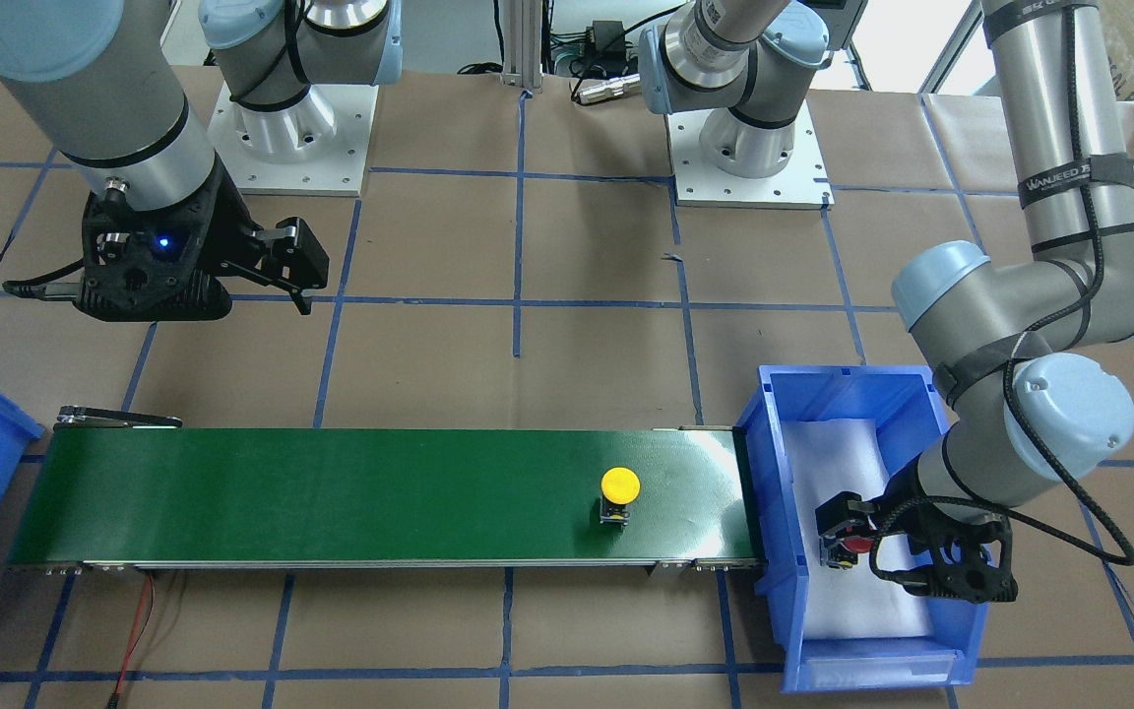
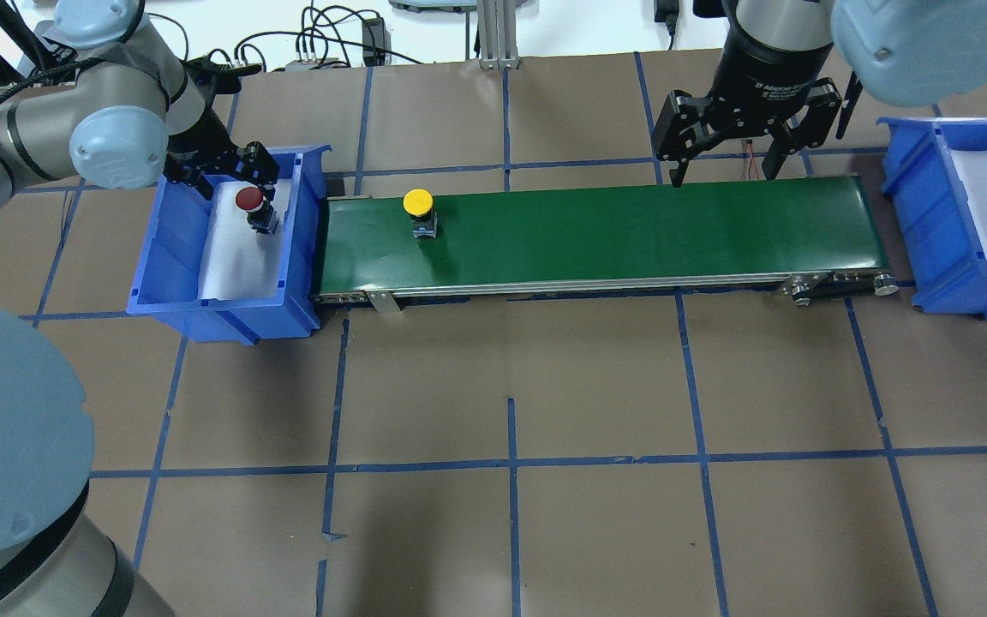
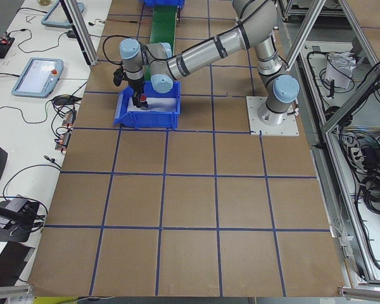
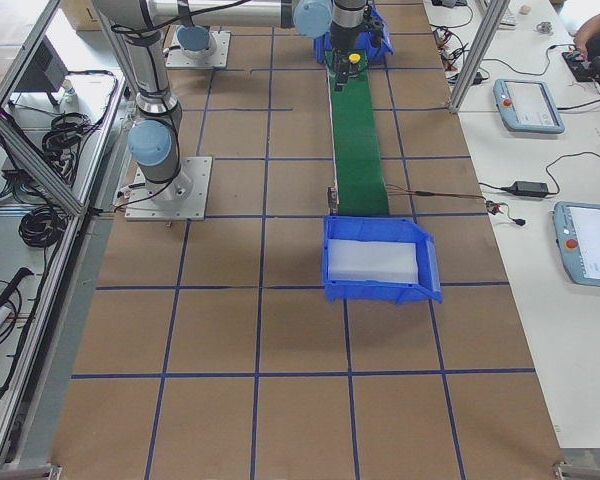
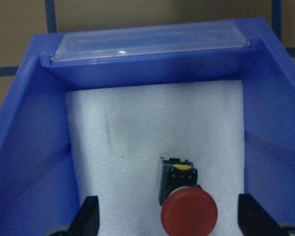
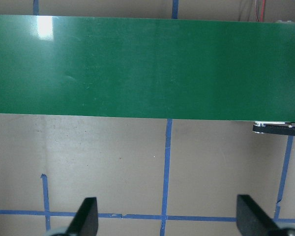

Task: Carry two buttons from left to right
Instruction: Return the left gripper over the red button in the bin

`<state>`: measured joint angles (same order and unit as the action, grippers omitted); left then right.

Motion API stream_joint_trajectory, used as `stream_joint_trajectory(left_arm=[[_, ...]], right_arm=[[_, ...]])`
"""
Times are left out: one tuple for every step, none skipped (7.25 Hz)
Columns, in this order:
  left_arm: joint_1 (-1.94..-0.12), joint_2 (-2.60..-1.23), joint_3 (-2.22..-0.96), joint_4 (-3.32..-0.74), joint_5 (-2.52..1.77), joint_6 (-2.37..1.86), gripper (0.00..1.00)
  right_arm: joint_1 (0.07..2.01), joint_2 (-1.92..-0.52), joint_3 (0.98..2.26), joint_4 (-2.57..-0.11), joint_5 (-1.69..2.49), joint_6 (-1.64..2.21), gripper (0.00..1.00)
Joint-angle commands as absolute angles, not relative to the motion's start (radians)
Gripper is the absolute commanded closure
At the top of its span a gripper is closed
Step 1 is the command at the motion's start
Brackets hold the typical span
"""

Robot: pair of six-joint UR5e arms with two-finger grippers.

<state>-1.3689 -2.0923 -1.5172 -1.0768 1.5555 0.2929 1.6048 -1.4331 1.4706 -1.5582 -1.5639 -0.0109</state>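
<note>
Red button (image 5: 189,212) sits in the bin (image 5: 152,73) between the spread fingers (image 5: 88,219) of the left gripper (image 5: 167,204), nearer the wall beside the conveyor (image 2: 596,231).

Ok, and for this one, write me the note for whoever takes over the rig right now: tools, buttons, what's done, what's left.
Left tool: open, down in the left bin, with a finger on either side of the red button and not closed on it.
Right tool: open and empty, hovering high near the belt's right end.
Yellow button: upright on the green belt, near its left end.
Right bin: no button shows in it.
Done: the yellow one is out of the left bin and on the belt.
Left: grasp the red one, put it on the belt, then get both into the right bin.
</note>
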Motion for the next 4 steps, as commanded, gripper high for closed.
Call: stream_joint_trajectory(left_arm=[[-1.368,-2.106,-1.525,-1.062,1.552,0.342,0.06],[-1.368,-2.106,-1.528,-1.063,1.548,0.341,0.14],[-1.370,-2.106,-1.526,-1.065,1.548,0.341,0.28],[-1.368,-2.102,-1.525,-1.065,1.552,0.341,0.38]], right_arm=[[1.601,-1.431,1.471,-1.557,-1.575,-0.017,0.00],[1.601,-1.431,1.473,-1.555,-1.574,-0.017,0.00],[1.601,-1.431,1.470,-1.548,-1.574,-0.018,0.00],[1.601,-1.433,1.470,-1.548,-1.574,-0.017,0.00]])
